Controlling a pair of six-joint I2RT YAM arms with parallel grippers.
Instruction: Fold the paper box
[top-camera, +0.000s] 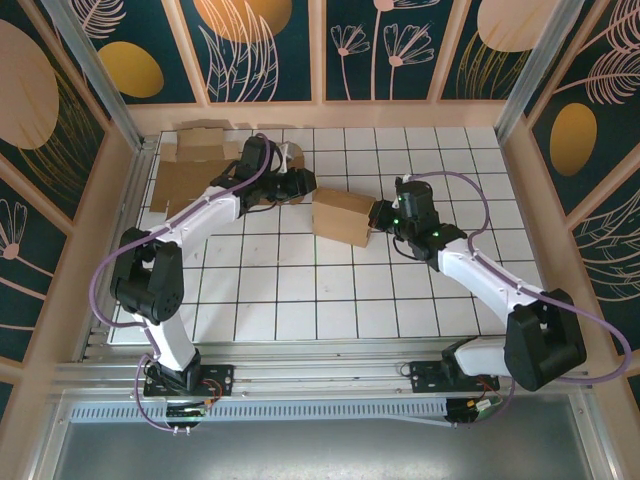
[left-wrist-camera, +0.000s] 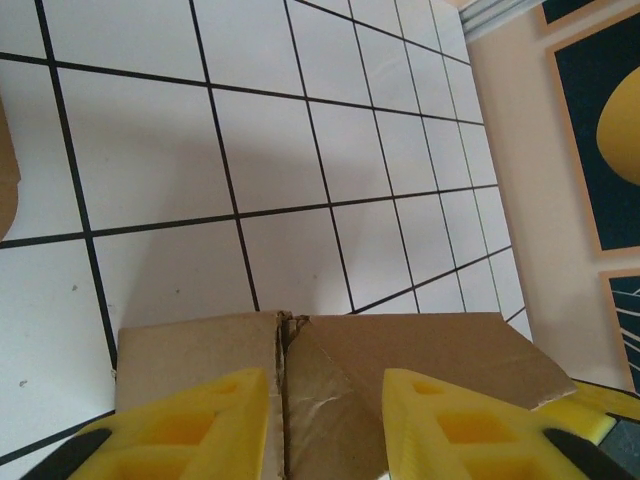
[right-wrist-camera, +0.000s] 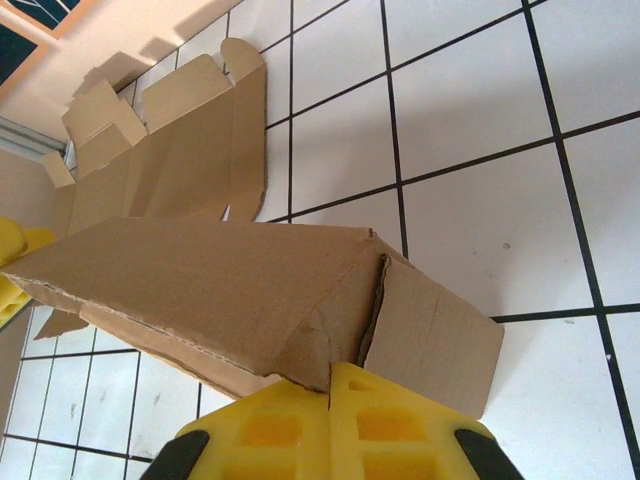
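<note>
Cardboard, brown and matte with rough cut edges, made up the paper box (top-camera: 343, 215), a half-formed oblong lying on its side just toward 12 o'clock from the middle of the white table (top-camera: 420, 300). The table's smooth top was ruled into squares by thin black lines. In the right wrist view the box's near end flap stood ajar with a dark slit along its fold, and the walls sagged out of square. A flat cardboard sheet (top-camera: 195, 165), cut with tabs, lay close by the box at 10 o'clock.

The left arm (top-camera: 190, 225) stretched from its base toward 1 o'clock and ended at the box's 10 o'clock end. The left gripper (left-wrist-camera: 325, 380) had its yellow moulded fingers (left-wrist-camera: 190, 425) spread over two meeting flaps, clasping nothing that could be seen. The right arm (top-camera: 480, 275) reached toward 10 o'clock. The right gripper (right-wrist-camera: 330, 385) met the box's 3 o'clock end with fingers pressed together, tips against the lower edge.

Whether a sliver of flap was nipped between those closed fingers could not be told. The box's underside and far wall were hidden, and the left wrist view cut the box off at its lower border.
</note>
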